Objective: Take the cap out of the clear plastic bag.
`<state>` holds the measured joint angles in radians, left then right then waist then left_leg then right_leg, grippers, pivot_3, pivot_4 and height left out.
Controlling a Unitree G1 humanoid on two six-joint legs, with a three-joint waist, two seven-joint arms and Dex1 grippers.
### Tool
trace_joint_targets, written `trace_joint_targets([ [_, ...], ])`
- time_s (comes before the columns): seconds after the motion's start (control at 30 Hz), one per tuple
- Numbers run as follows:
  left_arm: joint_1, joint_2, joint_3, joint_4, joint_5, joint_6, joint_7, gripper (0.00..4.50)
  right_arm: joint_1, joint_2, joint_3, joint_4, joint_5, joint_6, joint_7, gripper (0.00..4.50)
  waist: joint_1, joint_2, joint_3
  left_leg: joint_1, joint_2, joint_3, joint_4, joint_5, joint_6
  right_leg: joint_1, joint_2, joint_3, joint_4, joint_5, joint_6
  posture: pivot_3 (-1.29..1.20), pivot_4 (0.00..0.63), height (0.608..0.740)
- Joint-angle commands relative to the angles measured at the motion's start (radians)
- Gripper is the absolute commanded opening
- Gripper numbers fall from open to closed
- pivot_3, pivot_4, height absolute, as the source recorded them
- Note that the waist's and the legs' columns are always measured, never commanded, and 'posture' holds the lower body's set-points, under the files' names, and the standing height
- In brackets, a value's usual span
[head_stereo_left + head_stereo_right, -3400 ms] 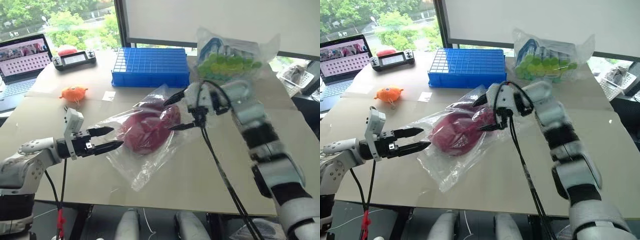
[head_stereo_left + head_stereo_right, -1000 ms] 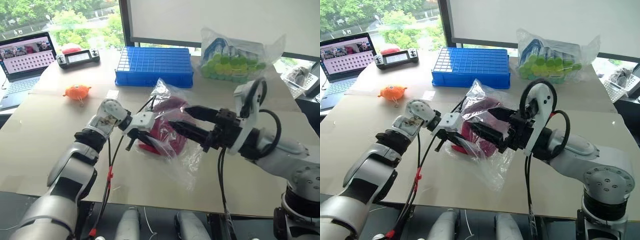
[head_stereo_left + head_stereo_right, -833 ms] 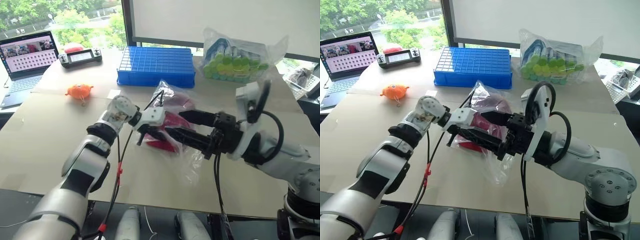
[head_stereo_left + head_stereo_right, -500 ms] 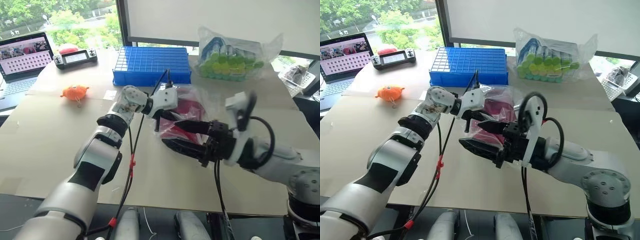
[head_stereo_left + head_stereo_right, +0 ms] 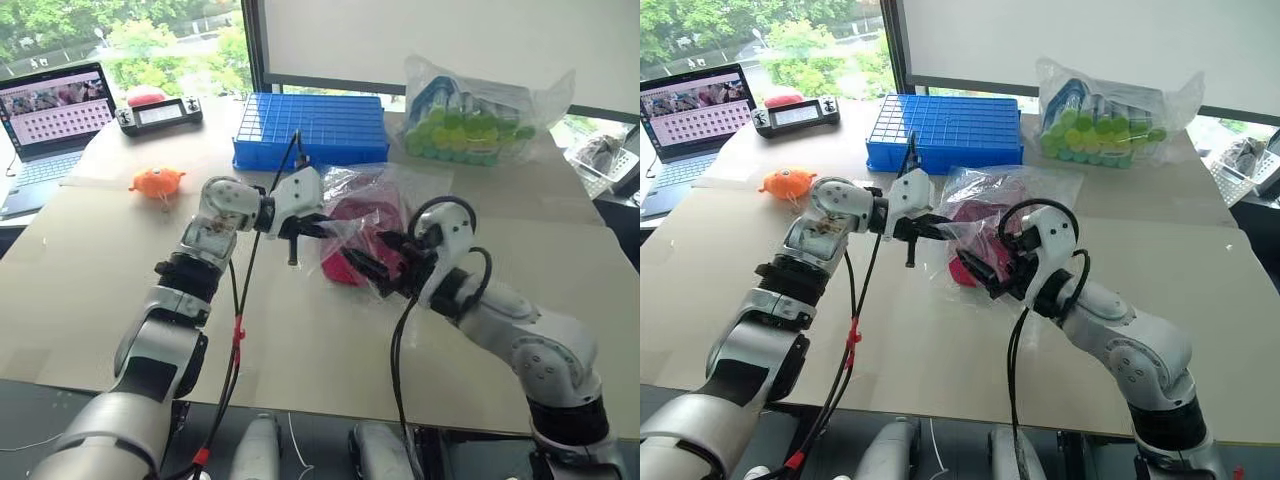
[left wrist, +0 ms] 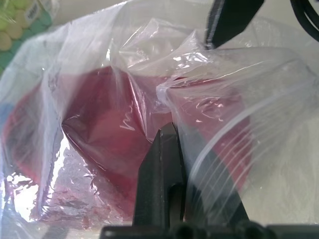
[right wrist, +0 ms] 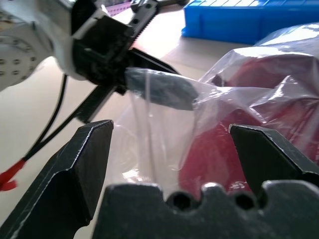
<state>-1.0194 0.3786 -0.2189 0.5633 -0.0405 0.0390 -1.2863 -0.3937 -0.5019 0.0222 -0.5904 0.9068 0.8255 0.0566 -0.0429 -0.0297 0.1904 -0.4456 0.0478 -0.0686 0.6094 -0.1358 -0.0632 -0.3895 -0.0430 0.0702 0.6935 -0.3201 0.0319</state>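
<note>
At the centre of the left eye view, the clear plastic bag [image 5: 368, 205] sits bunched on the pale table [image 5: 90, 270], with the cap [image 5: 355, 240] inside it as a dark red mass behind the wrinkled film. The left gripper [image 5: 322, 226] reaches in from the left of the frame and its 2 black fingers are pinched together on a fold of the bag's near edge; the right wrist view shows that fold wrapped over the dark fingertips [image 7: 159, 88]. In the left wrist view the closed fingers [image 6: 162, 184] rise against the plastic, the cap's red fabric showing through just beyond them.

The right gripper [image 5: 375, 262] comes in from the lower right of the frame and points at the bag's lower right side, its 2 fingers spread wide apart. In the right wrist view, those fingers [image 7: 82, 164] stand at either side of the picture with the bag and the red cap between and beyond them, gripping nothing.

Behind the bag, toward the upper middle of the frame, lies a blue gridded tray [image 5: 310, 130]. A bulging bag of green and blue items [image 5: 470, 115] sits at upper right. An orange toy [image 5: 157, 182] lies at the left, with a handheld controller [image 5: 158, 113] and an open laptop [image 5: 50, 110] in the upper left corner.
</note>
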Motion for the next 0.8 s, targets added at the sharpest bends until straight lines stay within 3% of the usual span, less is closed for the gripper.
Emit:
trace_joint_targets([
  [0.03,0.006,-0.039,-0.009,-0.046,-0.018,0.031,0.019,0.04,-0.091,0.048,-0.103,-0.103,0.113,-0.08,0.027,4.5,0.0,0.0,0.0,0.0,0.0,0.0,0.0,0.0,0.0,0.0,0.0,0.0,0.0,0.0,0.0,0.0,0.15,0.729],
  [0.2,-0.05,-0.108,-0.021,0.015,-0.004,0.003,0.043,0.04,-0.075,0.021,-0.1,-0.154,0.478,-0.008,0.114,4.5,0.003,0.0,0.0,0.0,0.0,-0.001,-0.001,0.0,0.0,0.001,0.0,-0.001,0.0,0.0,0.0,0.0,0.15,0.729],
  [0.3,-0.098,-0.144,-0.02,0.041,-0.014,-0.012,0.036,0.04,-0.041,0.009,-0.047,-0.09,0.585,0.033,0.123,4.5,0.004,0.0,0.0,-0.001,-0.001,-0.001,0.0,0.0,0.0,0.002,0.0,-0.001,-0.001,0.0,0.0,0.0,0.15,0.729],
  [0.5,-0.137,-0.184,-0.013,0.037,-0.029,-0.018,0.035,0.04,-0.039,-0.011,-0.005,0.036,0.439,0.039,0.123,4.5,-0.003,0.0,0.0,0.001,-0.001,-0.001,0.001,0.001,0.001,0.002,0.0,0.0,0.0,0.0,0.0,0.0,0.15,0.729],
  [0.8,-0.087,-0.151,-0.037,-0.05,-0.024,0.009,0.001,0.04,0.044,-0.034,-0.135,0.139,0.288,-0.025,0.081,4.5,0.001,0.0,0.0,0.0,-0.001,-0.002,-0.001,0.001,0.001,0.001,0.0,0.0,0.0,0.0,0.0,0.0,0.15,0.729],
])
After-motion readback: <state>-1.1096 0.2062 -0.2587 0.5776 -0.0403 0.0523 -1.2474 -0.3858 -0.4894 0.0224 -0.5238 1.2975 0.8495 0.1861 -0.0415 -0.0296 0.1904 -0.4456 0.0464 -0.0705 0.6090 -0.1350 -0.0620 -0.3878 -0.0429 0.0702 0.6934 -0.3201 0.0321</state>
